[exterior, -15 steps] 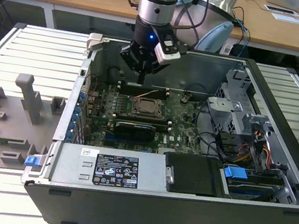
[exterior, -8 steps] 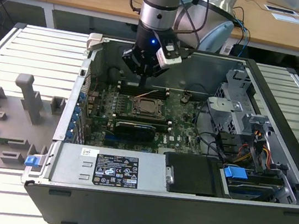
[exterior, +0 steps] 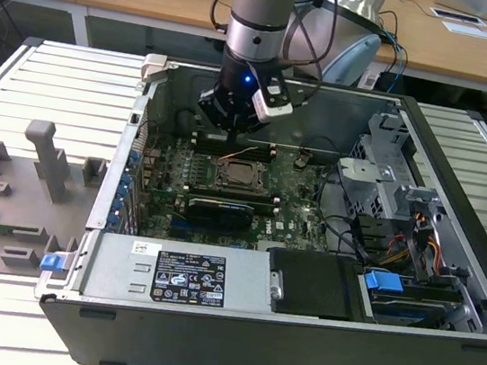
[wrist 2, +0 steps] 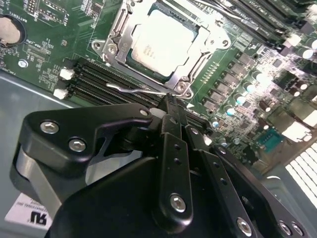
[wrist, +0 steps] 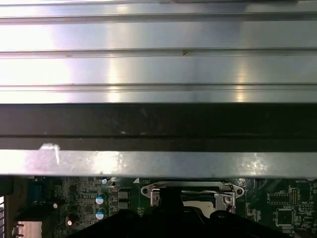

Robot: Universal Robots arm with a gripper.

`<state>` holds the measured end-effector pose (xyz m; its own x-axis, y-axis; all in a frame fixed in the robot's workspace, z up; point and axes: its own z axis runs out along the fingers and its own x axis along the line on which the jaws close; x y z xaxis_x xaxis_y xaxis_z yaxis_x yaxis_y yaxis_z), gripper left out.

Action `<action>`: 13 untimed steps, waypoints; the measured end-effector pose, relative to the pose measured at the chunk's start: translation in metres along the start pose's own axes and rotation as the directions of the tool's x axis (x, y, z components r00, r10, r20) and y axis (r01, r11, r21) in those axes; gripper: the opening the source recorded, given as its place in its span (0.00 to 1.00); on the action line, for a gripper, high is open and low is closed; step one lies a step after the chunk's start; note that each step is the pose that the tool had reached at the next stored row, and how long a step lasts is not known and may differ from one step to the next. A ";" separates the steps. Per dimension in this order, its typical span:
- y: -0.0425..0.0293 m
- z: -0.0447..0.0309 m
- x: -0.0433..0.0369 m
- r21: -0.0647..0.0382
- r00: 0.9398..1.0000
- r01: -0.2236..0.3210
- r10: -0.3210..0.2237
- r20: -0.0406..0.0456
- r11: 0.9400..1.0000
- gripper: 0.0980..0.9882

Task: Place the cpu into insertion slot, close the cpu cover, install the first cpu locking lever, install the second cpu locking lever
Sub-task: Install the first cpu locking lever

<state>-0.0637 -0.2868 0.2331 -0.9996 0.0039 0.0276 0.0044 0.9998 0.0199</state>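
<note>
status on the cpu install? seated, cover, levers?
Done, by the look of it: the cpu sits in the insertion slot and the cpu cover lies flat around it. In hand: the end effector is shut, its tip at a thin wire locking lever beside the socket. Left: that lever looks not latched; I cannot tell the state of the other one.

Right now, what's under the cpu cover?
The cpu shows through the window of the cpu cover, which lies closed over it. The insertion slot's contacts beneath are hidden. The claw hovers beside the socket.
</note>
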 end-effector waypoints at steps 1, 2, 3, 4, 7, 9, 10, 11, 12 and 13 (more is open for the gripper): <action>0.0000 0.0014 -0.0001 -0.002 1.000 0.000 0.000 0.000 1.000 0.01; -0.0001 0.0026 -0.0004 -0.003 1.000 0.000 0.000 0.000 1.000 0.01; -0.0001 0.0044 -0.0015 -0.006 1.000 0.000 0.000 0.000 1.000 0.01; -0.0001 0.0055 -0.0025 -0.009 1.000 0.000 0.000 0.000 1.000 0.01; -0.0001 0.0074 -0.0038 -0.021 1.000 0.000 0.000 0.000 1.000 0.01; -0.0001 0.0092 -0.0044 -0.034 1.000 0.001 -0.001 0.000 0.999 0.01; -0.0002 0.0101 -0.0046 -0.038 1.000 0.001 -0.001 0.000 0.999 0.01; -0.0002 0.0110 -0.0052 -0.042 1.000 0.001 -0.001 0.000 0.999 0.01; -0.0002 0.0118 -0.0059 -0.044 1.000 0.001 -0.001 0.000 0.999 0.01; -0.0002 0.0127 -0.0077 -0.047 1.000 0.001 -0.001 0.000 0.999 0.01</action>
<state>-0.0564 -0.2868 0.2202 -0.9996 0.0026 0.0279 0.0044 0.9978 0.0665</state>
